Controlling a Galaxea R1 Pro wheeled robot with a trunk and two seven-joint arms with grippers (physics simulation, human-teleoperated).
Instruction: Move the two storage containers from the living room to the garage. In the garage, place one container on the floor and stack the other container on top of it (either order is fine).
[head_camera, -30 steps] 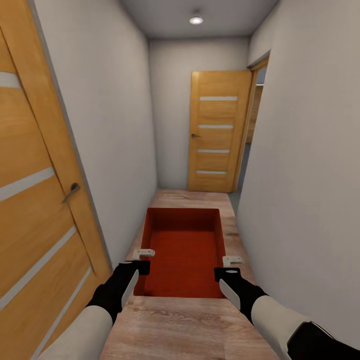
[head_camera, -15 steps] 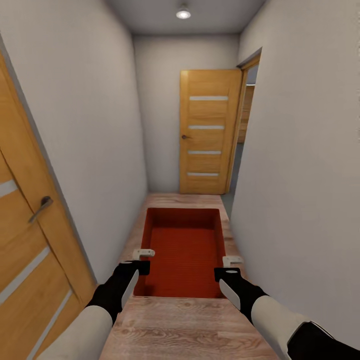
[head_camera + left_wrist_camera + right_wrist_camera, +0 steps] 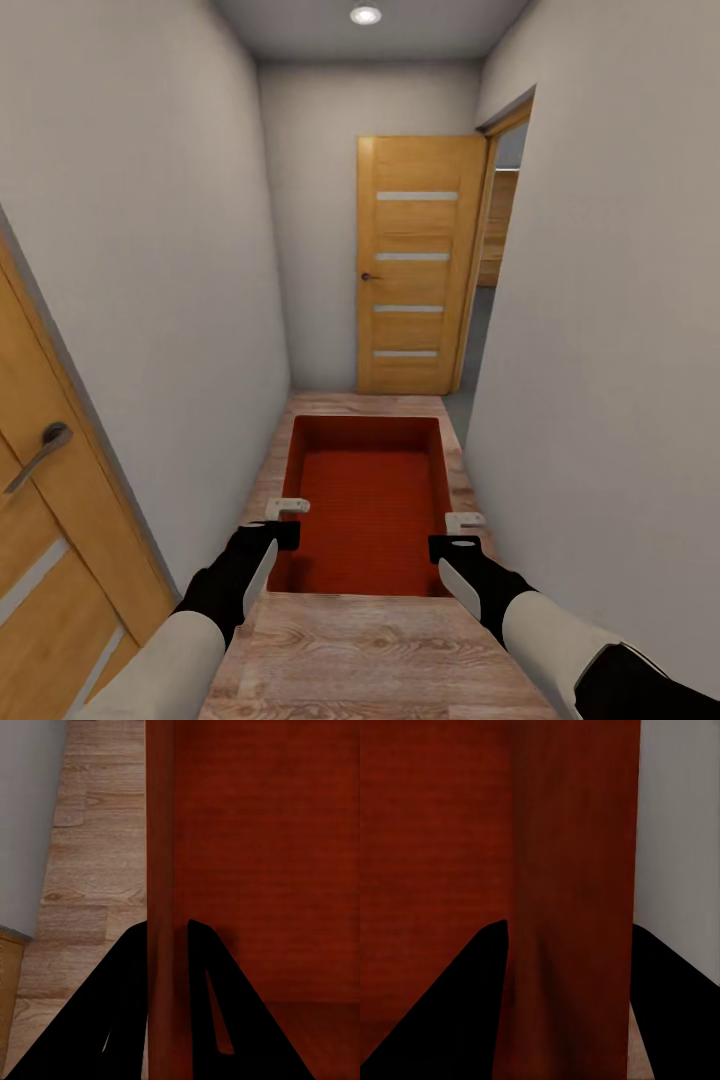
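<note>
One red-orange storage container (image 3: 365,490) hangs open-topped in front of me, over a light wood-plank corridor floor (image 3: 370,650). My left gripper (image 3: 285,520) is shut on its left wall. My right gripper (image 3: 462,532) is shut on its right wall. In the left wrist view the black fingers (image 3: 127,975) pinch the thin red wall of the container (image 3: 262,832), with my left gripper (image 3: 166,926) astride it. In the right wrist view my right gripper (image 3: 568,924) straddles the wall of the container (image 3: 450,832). A single container is in view.
I am in a narrow corridor between white walls (image 3: 170,300). An orange-brown door (image 3: 50,520) with a lever handle stands close at the left. At the far end another door (image 3: 415,265) stands open beside a doorway (image 3: 492,250) with grey floor (image 3: 470,350) beyond.
The view has advanced down the corridor: the left door has slid toward the lower left corner and the far door looks nearer. Both grippers and the container keep their place in the view.
</note>
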